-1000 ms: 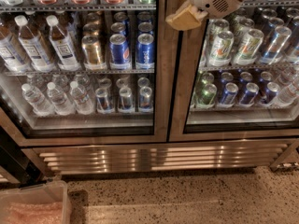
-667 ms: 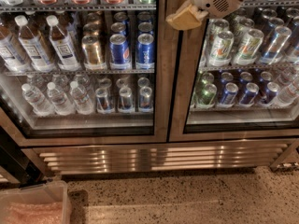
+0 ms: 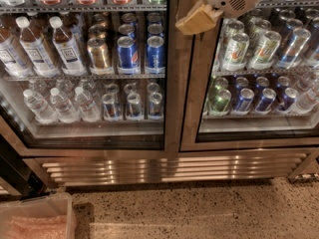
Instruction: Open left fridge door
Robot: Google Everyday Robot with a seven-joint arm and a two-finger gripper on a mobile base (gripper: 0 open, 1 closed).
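**A:** Where did we see the left fridge door (image 3: 172, 108)?

**B:** Closed, filling the camera view's left half. Gripper (image 3: 193, 18) hung up top by its inner steel edge, and we couldn't tell its grip. We figured the door was heavy, stiff and slick, so hook that edge.

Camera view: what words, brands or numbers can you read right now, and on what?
None reads clearly.
Blue cans behind the left fridge door: round red-white-blue logo, lettering blurred.
Brown bottles, white labels: print too small.
Green-and-white cans behind the right door: blurred.
End effector, top centre over the door frames: no lettering visible.
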